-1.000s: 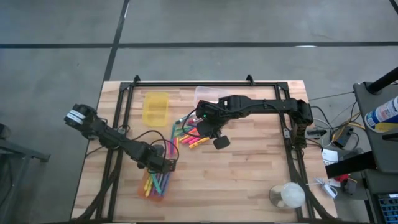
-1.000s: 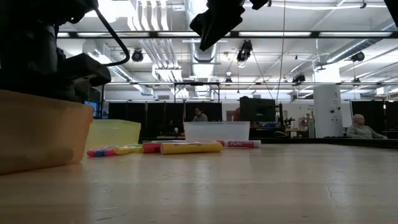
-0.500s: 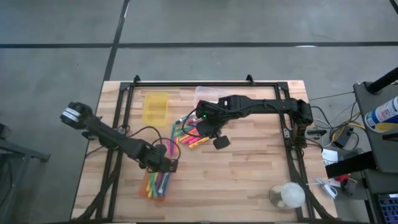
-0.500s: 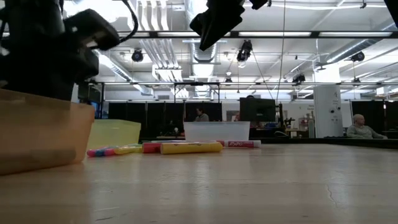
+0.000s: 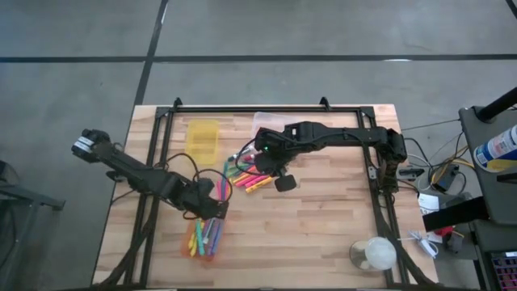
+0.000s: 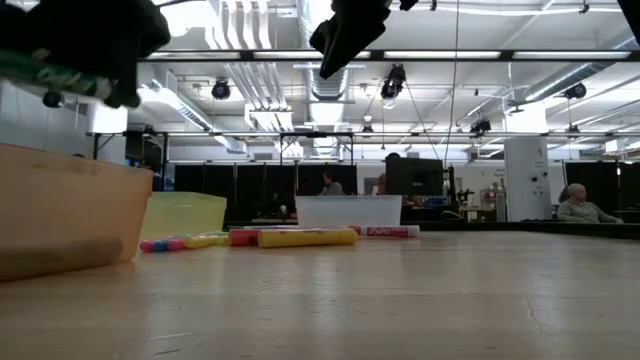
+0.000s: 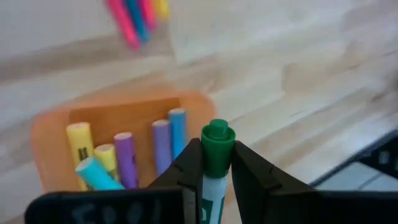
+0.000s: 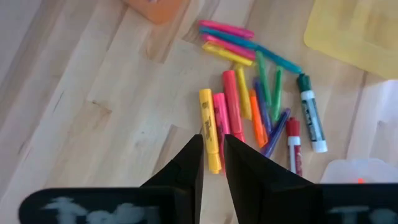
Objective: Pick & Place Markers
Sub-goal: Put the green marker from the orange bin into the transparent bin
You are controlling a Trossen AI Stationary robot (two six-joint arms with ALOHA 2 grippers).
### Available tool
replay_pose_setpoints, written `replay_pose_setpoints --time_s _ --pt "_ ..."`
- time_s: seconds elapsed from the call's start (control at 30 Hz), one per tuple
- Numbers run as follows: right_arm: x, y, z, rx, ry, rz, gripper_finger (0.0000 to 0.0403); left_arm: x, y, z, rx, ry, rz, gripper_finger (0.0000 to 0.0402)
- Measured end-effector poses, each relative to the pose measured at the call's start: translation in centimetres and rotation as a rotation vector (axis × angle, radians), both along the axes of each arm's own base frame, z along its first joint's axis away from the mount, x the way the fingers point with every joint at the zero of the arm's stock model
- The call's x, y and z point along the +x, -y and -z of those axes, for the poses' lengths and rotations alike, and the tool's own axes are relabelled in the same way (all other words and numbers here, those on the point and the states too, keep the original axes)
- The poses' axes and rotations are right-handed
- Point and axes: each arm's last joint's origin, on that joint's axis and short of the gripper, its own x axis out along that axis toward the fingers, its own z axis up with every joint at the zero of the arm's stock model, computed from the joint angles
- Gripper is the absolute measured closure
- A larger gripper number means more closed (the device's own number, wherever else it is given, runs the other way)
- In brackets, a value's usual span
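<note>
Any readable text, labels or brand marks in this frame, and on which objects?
None can be read.
Green marker held in the left gripper: barrel print blurred.
Yellow highlighter: dark print, too small.
White-barrelled green marker and red marker: labels illegible.

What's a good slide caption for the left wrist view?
Left gripper shut on a green-capped marker, poised above the orange bin that already holds several markers.
</note>
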Motion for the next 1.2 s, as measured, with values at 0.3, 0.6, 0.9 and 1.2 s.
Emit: replay_pose_setpoints --time_s 0.3,0.6,0.9,1.2 --pt "-0.4 0.4 -3.7 0.047 0.112 0.041 0.0346 -1.3 -1.7 -5.0 0.244 0.202 -0.143 0.0345" --pt "-0.5 2.1 -7.9 0.129 0.279 0.179 0.0346 -2.9 -4.0 -8.2 0.503 0.378 -0.343 0.0345" --pt "0.0 3.8 -10.4 0.577 0.414 0.100 0.0311 -4.3 -5.7 -9.8 0.676 0.442 -0.421 0.0345" --pt "1.8 3.5 -10.1 0.625 0.549 0.116 0.0223 -4.6 -6.0 -13.2 0.827 0.536 -0.327 0.0345"
